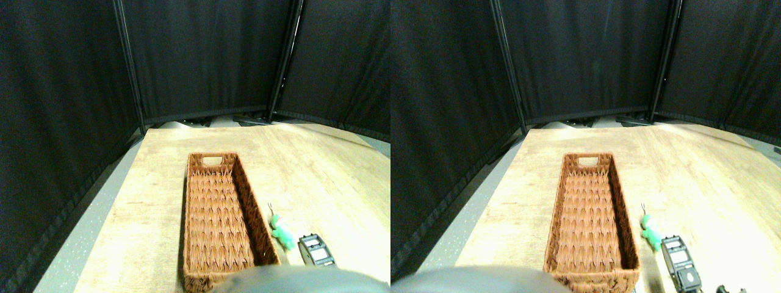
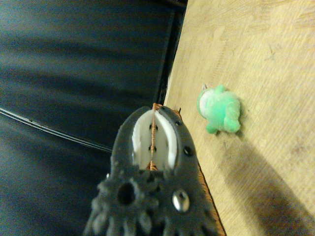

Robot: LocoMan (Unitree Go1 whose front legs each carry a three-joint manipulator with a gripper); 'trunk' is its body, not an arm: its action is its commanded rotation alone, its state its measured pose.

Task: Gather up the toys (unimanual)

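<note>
Basket (image 1: 219,213), brown wicker, lies lengthwise on the pale wooden desk (image 1: 323,177), its long axis running from 6 toward 12 o'clock in the stereo view, a handle slot cut in its far end wall. No toy shows inside it; its near end is hidden at the bottom of the view.

Just off the basket's right wall, at about 3 o'clock from its near end, lies a green toy (image 1: 282,231), small and plush, flat on the desk, close beside the wall without clearly touching it. A thin metal loop (image 1: 270,210) sticks out from its far end, toward 12 o'clock.

At 4 o'clock from the toy, near it but apart, the dark gripper (image 1: 316,249) reaches in from the lower right. Whether it stands apart or together I cannot tell from either view.

In the wrist view the gripper's (image 2: 152,142) dark frame fills the lower middle, a strip of wicker showing past it, and the toy (image 2: 220,109) lies on the wood beyond, free of the gripper. Black curtain panels (image 1: 201,55) stand behind the desk.
</note>
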